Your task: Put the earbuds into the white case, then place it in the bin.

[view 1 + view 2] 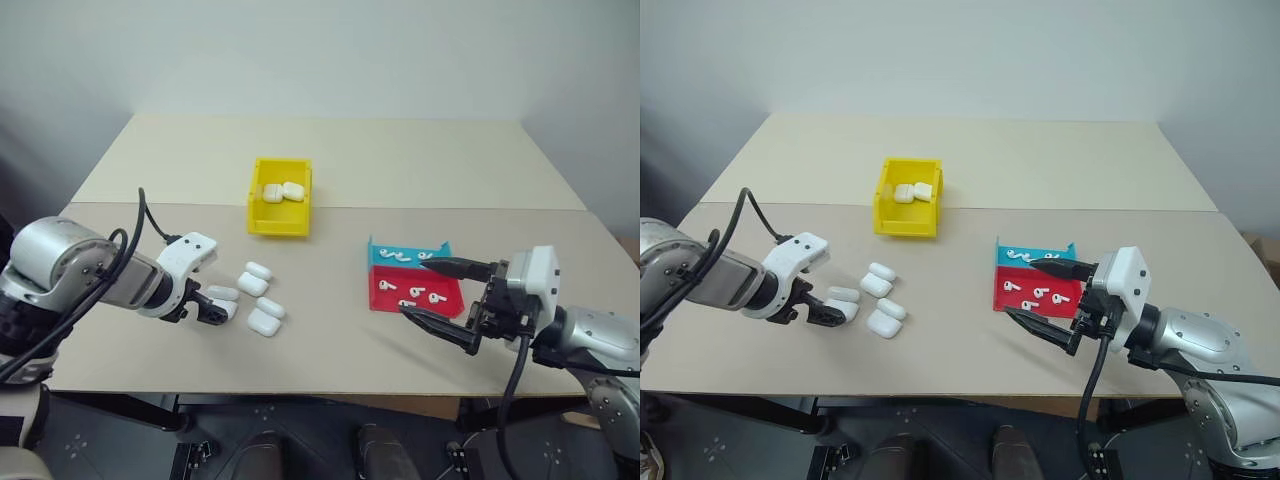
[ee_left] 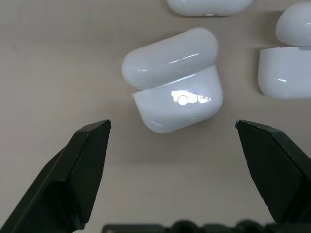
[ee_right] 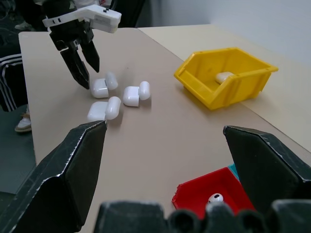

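gleaming rounded white case lying open

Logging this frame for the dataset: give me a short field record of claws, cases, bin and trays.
left claw: open, at nearest open glossy white pebble-shaped case
right claw: open, empty, by trays
loose cases on table: three, lids open
small yellow plastic bin: two white cases inside
shallow red tray: tiny white earbuds
shallow blue tray: more earbuds
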